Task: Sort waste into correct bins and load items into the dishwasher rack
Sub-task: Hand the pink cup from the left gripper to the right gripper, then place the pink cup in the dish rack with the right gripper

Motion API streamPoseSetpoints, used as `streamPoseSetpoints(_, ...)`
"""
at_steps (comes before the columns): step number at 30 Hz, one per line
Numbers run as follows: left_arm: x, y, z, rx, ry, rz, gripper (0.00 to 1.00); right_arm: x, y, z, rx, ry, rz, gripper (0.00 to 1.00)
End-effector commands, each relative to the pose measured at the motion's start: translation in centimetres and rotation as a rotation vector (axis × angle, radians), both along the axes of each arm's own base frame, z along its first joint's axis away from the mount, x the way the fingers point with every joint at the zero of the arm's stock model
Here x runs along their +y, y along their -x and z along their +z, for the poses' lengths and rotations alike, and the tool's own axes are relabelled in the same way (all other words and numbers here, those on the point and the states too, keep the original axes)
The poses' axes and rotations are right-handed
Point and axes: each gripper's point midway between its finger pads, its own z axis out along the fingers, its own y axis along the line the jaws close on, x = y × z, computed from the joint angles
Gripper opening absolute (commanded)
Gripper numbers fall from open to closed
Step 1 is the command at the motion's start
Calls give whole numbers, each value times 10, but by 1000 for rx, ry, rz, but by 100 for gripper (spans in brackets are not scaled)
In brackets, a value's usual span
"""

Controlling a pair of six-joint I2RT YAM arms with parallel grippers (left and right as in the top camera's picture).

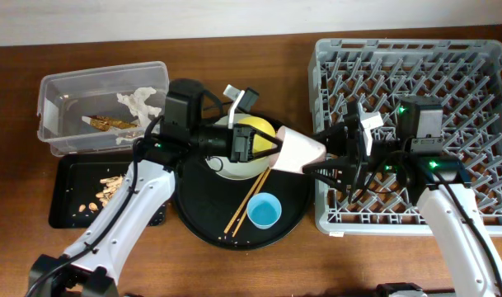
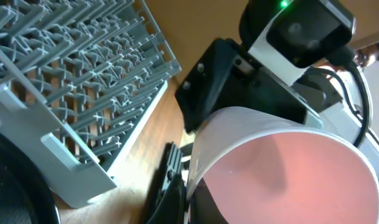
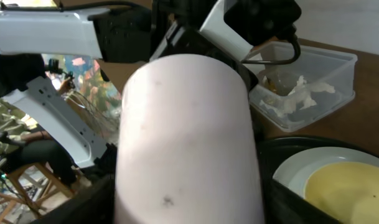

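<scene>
**Pink cup in mid-air between two pincers; waste sorted, rack not yet loaded**

Waste, judged done. The crumpled tissue (image 1: 141,101) and the foil wrapper (image 1: 110,124) lie in the clear tub (image 1: 49,115) at the far left. The food scraps (image 1: 109,186) lie in the shallow black tray (image 1: 65,210) just near of the tub. No loose waste shows on the surface (image 1: 259,58).

Loading, judged barely begun. Nothing can be seen in the dishwasher rack (image 1: 481,91) at the right. The plate (image 1: 222,169), with the yellow bowl (image 1: 255,132) on it, sits on the round black tray (image 1: 201,219) in the middle. The chopsticks (image 1: 249,202) and the blue cup (image 1: 264,211) sit there too, nearer the viewer. All four are left to load.

Cup and pincers. The pink cup (image 1: 300,151) lies on its side in the air, mostly above the right part of the round tray, with its closed end by the rack's left wall. The left pincer (image 1: 271,148) grips it at the rim, and the cup's mouth faces that wrist. The right pincer (image 1: 316,155) meets the cup from the rack side, with one finger on either side of the cup's closed end. Whether those fingers press on the cup or only flank it, I cannot tell. The arrangement reads as a hand-over toward the rack.
</scene>
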Motion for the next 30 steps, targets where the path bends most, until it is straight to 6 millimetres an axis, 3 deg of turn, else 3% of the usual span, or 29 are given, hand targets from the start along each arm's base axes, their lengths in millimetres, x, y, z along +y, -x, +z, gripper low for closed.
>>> streamPoseSetpoints(1, -4, 0, 4, -22, 1, 3, 0, 2, 2, 6, -10, -17, 21, 67)
streamPoseSetpoints(7, -5, -2, 6, -40, 8, 9, 3, 0, -5, -1, 22, 21, -24, 56)
streamPoseSetpoints(9, -4, -12, 0, -101, -26, 53, 39, -3, -16, -11, 54, 77, -93, 53)
streamPoseSetpoints(10, 6, -28, -31, -147, -175, 162, 46, -8, -27, -22, 90, 136, -170, 52)
streamPoseSetpoints(12, 29, -44, -60, -184, -337, 258, 50, -18, -40, -38, 123, 230, -276, 50)
streamPoseSetpoints(14, 71, -62, -78, -194, -499, 388, 51, -53, -53, -47, 216, 473, -496, 48)
streamPoseSetpoints(16, 116, -66, -77, -224, -641, 496, 51, -98, -50, -33, 300, 703, -716, 48)
streamPoseSetpoints(17, 134, -64, -73, -234, -695, 545, 51, -132, -48, -22, 366, 792, -898, 44)
streamPoseSetpoints(19, 149, -58, -65, -235, -725, 587, 51, -173, -44, -3, 398, 832, -1057, 44)
streamPoseSetpoints(20, 150, -57, -64, -236, -725, 589, 51, -188, -43, -3, 424, 828, -1101, 45)
streamPoseSetpoints(22, 150, -56, -65, -232, -727, 586, 51, -232, -38, -21, 569, 859, -1224, 44)
streamPoseSetpoints(24, 150, -56, -65, -230, -727, 586, 51, -257, -40, -39, 663, 870, -1262, 43)
streamPoseSetpoints(26, 150, -54, -67, -221, -732, 582, 51, -284, -41, -70, 815, 908, -1313, 44)
streamPoseSetpoints(30, 151, -52, -68, -213, -737, 578, 51, -290, -50, -131, 1009, 974, -1206, 43)
